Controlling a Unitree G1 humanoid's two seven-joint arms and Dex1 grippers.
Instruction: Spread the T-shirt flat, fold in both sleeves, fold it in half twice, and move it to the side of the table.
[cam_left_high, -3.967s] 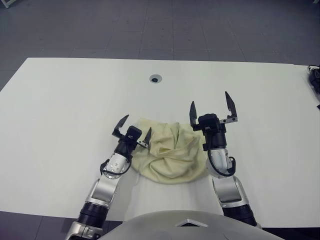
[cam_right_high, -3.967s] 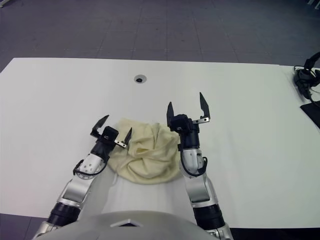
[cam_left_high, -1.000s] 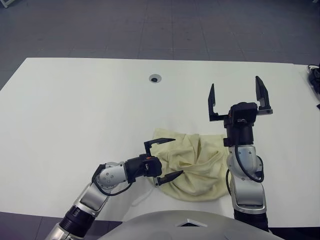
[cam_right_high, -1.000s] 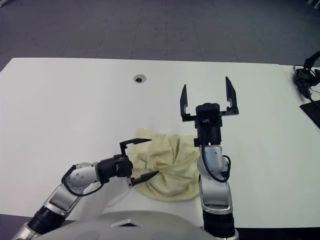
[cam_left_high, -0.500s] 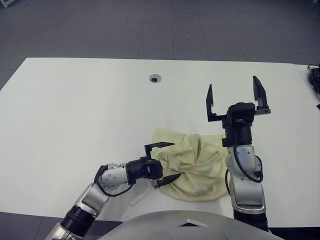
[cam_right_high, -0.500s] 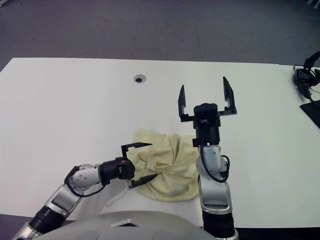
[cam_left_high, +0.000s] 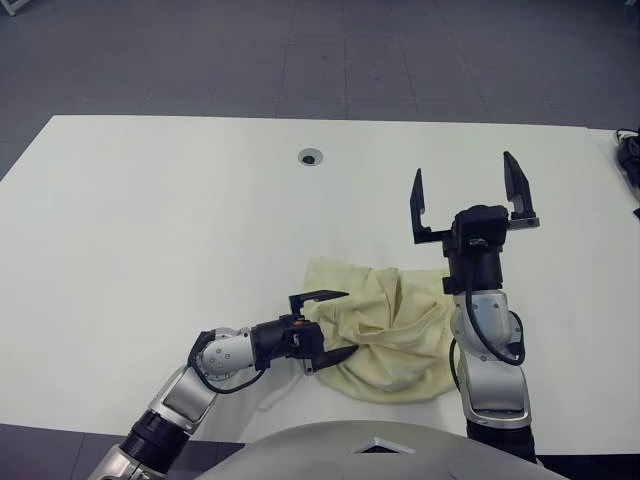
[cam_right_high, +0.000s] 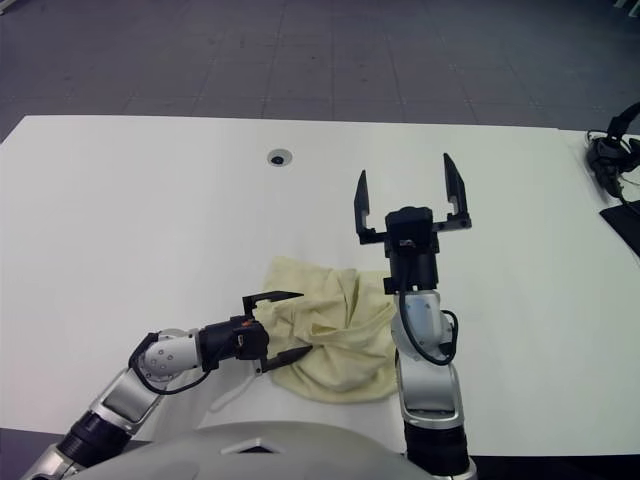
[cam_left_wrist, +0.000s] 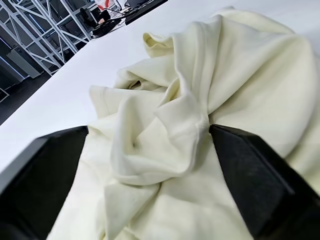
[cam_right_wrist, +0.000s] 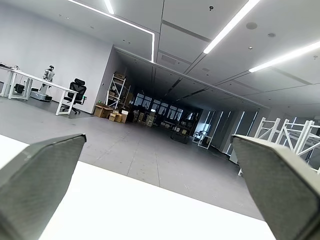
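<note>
A: Around the T-shirt (cam_left_high: 392, 332)?
B: Crumpled near the counter's (cam_left_high: 150, 220) front edge; cable hole (cam_left_high: 311, 157) far behind, dark cables (cam_right_high: 608, 155) at the right edge, well apart.
A: Left jaws?
B: Open around a bunched fold at the cloth's left side.
A: Right jaws?
B: Spread wide, empty, upright by the right side.

Small round cable hole (cam_left_high: 311, 157) toward the far side of a white table (cam_left_high: 150, 220). Black cables (cam_right_high: 608, 152) at its right edge. Grey tiled floor (cam_left_high: 300, 50) beyond. Farther off, black office chair (cam_right_wrist: 76, 90) beside a white desk (cam_right_wrist: 35, 82), under long ceiling light strips (cam_right_wrist: 230, 27).
</note>
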